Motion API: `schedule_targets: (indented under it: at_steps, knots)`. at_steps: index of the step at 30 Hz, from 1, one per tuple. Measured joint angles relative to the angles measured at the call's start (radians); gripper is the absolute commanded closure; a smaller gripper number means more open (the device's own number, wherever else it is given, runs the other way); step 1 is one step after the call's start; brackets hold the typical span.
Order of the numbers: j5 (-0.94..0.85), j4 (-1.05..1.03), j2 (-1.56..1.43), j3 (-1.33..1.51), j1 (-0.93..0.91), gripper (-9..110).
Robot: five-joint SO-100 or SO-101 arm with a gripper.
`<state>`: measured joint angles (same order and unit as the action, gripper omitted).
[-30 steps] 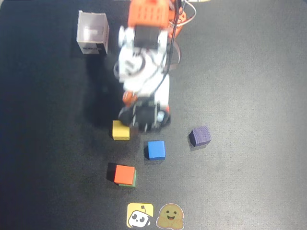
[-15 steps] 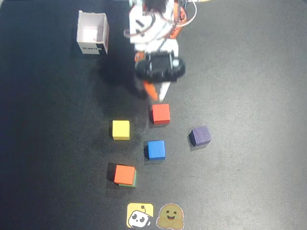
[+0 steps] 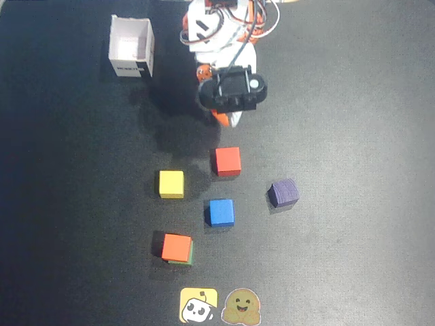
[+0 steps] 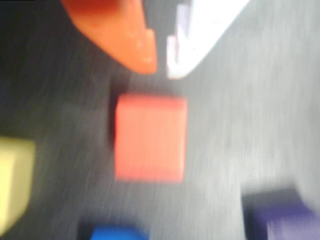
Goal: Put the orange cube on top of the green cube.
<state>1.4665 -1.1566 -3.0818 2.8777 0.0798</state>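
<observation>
In the overhead view the orange cube (image 3: 177, 246) sits on top of the green cube (image 3: 192, 255), of which only a thin edge shows at its right and bottom side. They stand at the lower left of the mat. My gripper (image 3: 230, 121) is far from them, near the arm's base, mostly hidden under the wrist camera. In the blurred wrist view the gripper (image 4: 161, 67) has its orange and white fingers almost together with nothing between them. It hovers short of the red cube (image 4: 150, 145). The stacked cubes are out of the wrist view.
The red cube (image 3: 228, 161) lies beyond the gripper, with a yellow cube (image 3: 171, 184), a blue cube (image 3: 221, 212) and a purple cube (image 3: 283, 193) around it. A white open box (image 3: 132, 46) stands top left. Two stickers (image 3: 198, 305) lie at the bottom edge.
</observation>
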Motion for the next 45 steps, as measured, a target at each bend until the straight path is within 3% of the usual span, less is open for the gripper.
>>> schedule_targets:
  at_steps: [7,45]
  knots:
    - [-0.043,-0.1,-0.003,0.0,-0.002,101]
    - [-0.08,-0.1,-0.003,0.0,0.002,101]
